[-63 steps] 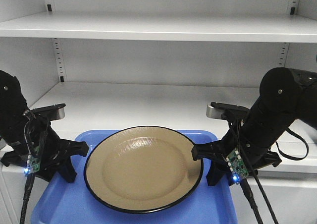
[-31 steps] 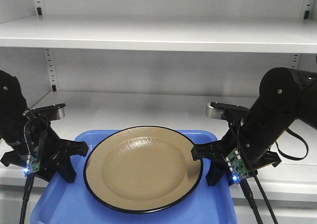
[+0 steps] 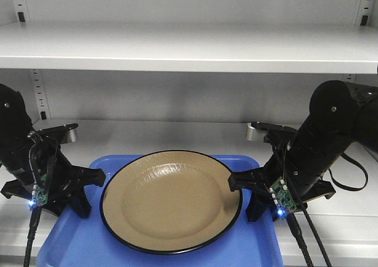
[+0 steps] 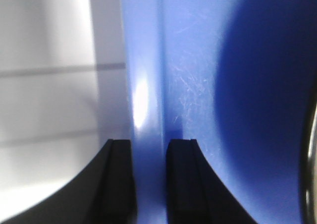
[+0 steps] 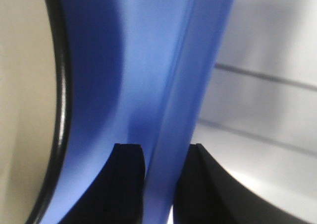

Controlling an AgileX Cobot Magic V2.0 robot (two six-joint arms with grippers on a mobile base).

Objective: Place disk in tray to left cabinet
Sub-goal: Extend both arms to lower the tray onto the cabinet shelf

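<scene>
The beige disk (image 3: 171, 199) with its thin black rim lies flat in the blue tray (image 3: 82, 243). My left gripper (image 3: 88, 191) is shut on the tray's left rim (image 4: 146, 85), one finger on each side of it (image 4: 148, 144). On the opposite side, my right gripper (image 3: 245, 196) is shut on the right rim (image 5: 188, 85) in the same way (image 5: 163, 147). The disk's edge (image 5: 25, 85) shows in the right wrist view. Behind the tray stands the left cabinet, with its lower shelf (image 3: 189, 136) just beyond the tray's far edge.
The cabinet's upper shelf (image 3: 189, 45) spans the view above the tray. Slotted rails (image 3: 40, 95) run up the back corners. The lower shelf's front edge (image 3: 342, 243) shows at the lower right, under my right arm.
The cabinet's shelves sit lower in view and its rails have spread outward, so it looks closer. Both arms, the tray and the disk hold the same places in view.
</scene>
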